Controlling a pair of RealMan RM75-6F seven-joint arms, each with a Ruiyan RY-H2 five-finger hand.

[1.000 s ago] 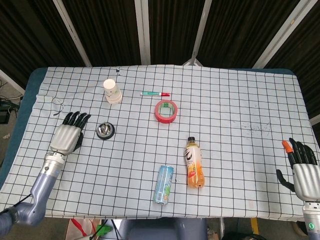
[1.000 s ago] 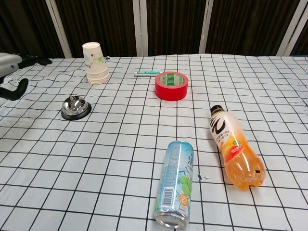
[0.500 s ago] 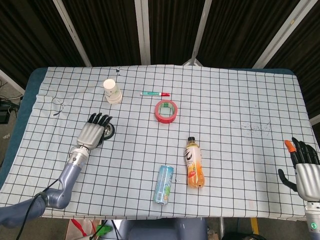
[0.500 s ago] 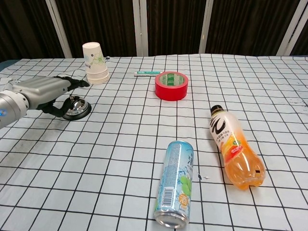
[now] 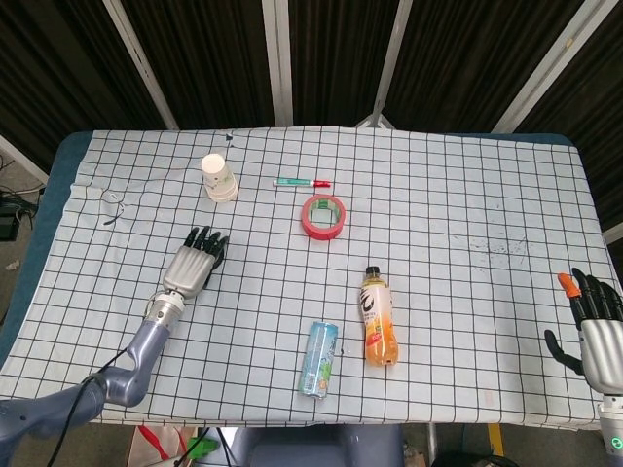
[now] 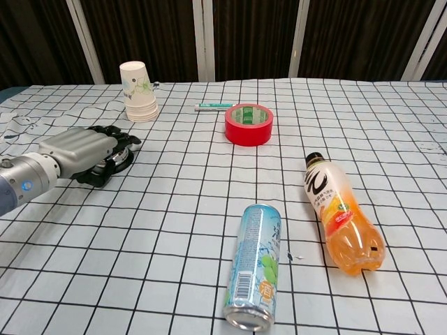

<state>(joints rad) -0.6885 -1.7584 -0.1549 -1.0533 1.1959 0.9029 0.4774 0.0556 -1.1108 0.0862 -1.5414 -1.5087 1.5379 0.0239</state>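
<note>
My left hand [image 5: 198, 261] lies palm down over the small silver desk bell, which it hides in the head view. In the chest view the same left hand [image 6: 82, 149] covers the bell [image 6: 123, 155]; only the bell's dark rim shows under the fingers. The fingers lie stretched over it and grip nothing. My right hand [image 5: 596, 326] hovers at the table's near right edge, fingers apart and holding nothing, far from every object. It is outside the chest view.
A stack of paper cups [image 5: 219, 177] stands behind the bell, with a green marker pen [image 5: 302, 182] and a red tape roll [image 5: 323, 215] to its right. An orange drink bottle [image 5: 378, 317] and a light blue can [image 5: 319, 358] lie near the front edge.
My left hand has moved right from the table's left side until it lies over the bell. My right hand has stayed almost where it was.
</note>
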